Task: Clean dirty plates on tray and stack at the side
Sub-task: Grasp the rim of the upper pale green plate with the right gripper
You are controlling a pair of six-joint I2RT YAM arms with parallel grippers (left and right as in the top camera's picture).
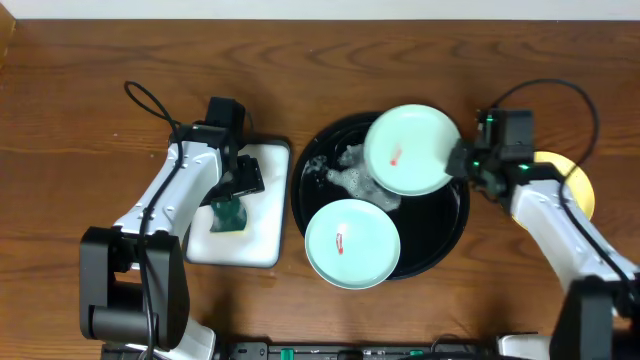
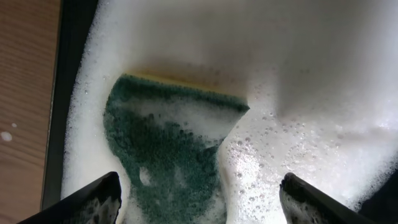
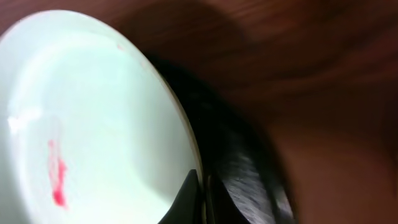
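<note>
Two tools: right tool [image 3: 200, 200] pinches pale mint round plate [image 3: 93, 118] at rim; left tool [image 2: 199, 194] spread wide above soapy green sponge [image 2: 161, 146].

A brown wooden surface [image 1: 60, 120] fills nearly the whole overhead view, its grain running left to right in darker streaks. Beyond its far edge runs a narrow pale strip [image 1: 320, 8]. The light is soft and even, with faint shadows on the wood.

We see even bright light overhead, our right wrist view dim and blurred, faint sheen on the round glossy black tray [image 3: 245, 180], white soapy foam [image 2: 311, 74] glaring
</note>
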